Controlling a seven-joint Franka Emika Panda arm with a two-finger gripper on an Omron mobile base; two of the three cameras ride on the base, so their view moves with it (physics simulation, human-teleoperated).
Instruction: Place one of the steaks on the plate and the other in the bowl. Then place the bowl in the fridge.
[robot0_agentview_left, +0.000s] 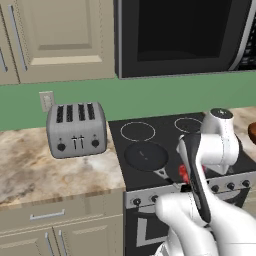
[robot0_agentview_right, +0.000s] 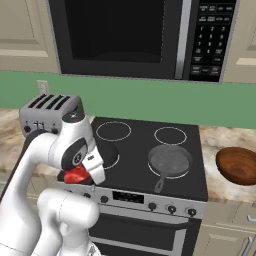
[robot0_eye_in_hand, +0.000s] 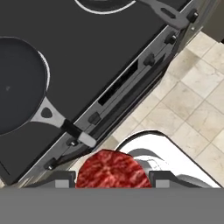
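- Gripper (robot0_eye_in_hand: 113, 181) closed part-way on 1 steak (robot0_eye_in_hand: 113, 169); the bright red, mottled slab sits between the 2 dark jaws, held above the near edge of the stove (robot0_agentview_right: 150, 150).
- Key relation: the bowl (robot0_agentview_right: 238, 165) lies well to the right of the jaws, on the marbled worktop (robot0_agentview_right: 212, 145) past the stove's right edge. Judgement: the carry has to run rightward across the cooktop.
- In the right base view the steak (robot0_agentview_right: 76, 174) shows just under the wrist, at the stove's near-left corner.
- Bowl: round, deep, dark brown, wood-grained, apparently empty.
- Stove: flat black glass top, white ring burners, row of knobs on the near face.
- 2 frying pans on the burners: a black pan (robot0_agentview_left: 146, 156) near-left, a grey pan (robot0_agentview_right: 170, 161) near-right, between the jaws and the bowl; its handle points near.
- Toaster (robot0_agentview_left: 76, 129): brushed grey metal, 4 slots, on the worktop left of the stove.
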